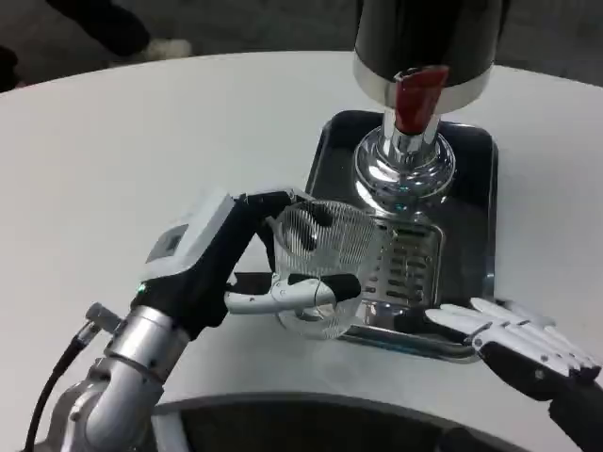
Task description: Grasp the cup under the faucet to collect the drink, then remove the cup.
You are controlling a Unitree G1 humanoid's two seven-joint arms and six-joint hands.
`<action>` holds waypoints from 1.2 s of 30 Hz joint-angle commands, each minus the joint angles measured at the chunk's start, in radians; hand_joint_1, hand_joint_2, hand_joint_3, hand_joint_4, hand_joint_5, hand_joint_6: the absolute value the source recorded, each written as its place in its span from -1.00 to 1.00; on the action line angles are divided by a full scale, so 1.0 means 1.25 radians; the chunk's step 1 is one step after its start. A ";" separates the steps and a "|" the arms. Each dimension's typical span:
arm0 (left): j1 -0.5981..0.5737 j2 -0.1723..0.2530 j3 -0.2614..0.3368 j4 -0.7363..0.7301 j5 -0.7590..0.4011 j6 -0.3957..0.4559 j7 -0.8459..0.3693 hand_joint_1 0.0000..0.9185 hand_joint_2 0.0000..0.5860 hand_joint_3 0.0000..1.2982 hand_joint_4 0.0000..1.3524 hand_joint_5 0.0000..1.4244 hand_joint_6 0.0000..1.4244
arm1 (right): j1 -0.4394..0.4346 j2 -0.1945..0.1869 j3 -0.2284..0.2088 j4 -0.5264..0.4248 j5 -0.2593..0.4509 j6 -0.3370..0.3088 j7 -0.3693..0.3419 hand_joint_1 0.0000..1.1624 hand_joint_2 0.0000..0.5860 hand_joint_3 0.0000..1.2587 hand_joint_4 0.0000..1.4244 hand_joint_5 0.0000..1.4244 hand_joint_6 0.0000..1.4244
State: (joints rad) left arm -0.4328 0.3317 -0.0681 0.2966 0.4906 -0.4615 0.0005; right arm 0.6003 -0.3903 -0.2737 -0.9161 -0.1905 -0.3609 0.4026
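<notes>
Left hand grips the clear cup at the drip tray's front edge, near the faucet; right hand hovers spread above the bench

On my monitor, the cup was clear with fine ribbing; the faucet was chrome with a red lever under a black dispenser. The tray shone dark steel with a slotted grate, on a white table. My left hand showed white and black.
</notes>
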 commanded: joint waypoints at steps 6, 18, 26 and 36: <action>-0.117 -0.013 -0.060 0.142 0.065 -0.033 0.144 -0.01 -0.42 0.17 0.30 0.24 -0.33 | 0.019 0.006 -0.022 -0.001 0.013 -0.012 -0.002 -0.08 0.70 -0.66 -0.76 -0.85 -0.93; -0.173 -0.042 -0.121 0.279 0.136 -0.047 0.364 -0.04 -0.43 0.17 0.30 0.23 -0.33 | 0.042 0.017 -0.043 0.003 0.022 -0.020 -0.003 -0.07 0.70 -0.66 -0.76 -0.85 -0.93; -0.201 -0.064 -0.169 0.347 0.140 -0.030 0.411 -0.09 -0.41 0.17 0.30 0.23 -0.33 | 0.057 0.025 -0.054 0.001 0.030 -0.028 -0.001 -0.07 0.69 -0.66 -0.76 -0.85 -0.93; -0.229 -0.078 -0.209 0.365 0.141 0.021 0.387 -0.13 -0.39 0.17 0.30 0.23 -0.33 | 0.076 0.033 -0.064 0.000 0.040 -0.035 -0.004 -0.08 0.72 -0.66 -0.75 -0.85 -0.93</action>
State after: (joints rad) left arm -0.7213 0.2326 -0.3081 0.7386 0.6449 -0.4638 0.5085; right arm 0.6764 -0.3594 -0.3457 -0.9115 -0.1568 -0.3787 0.4026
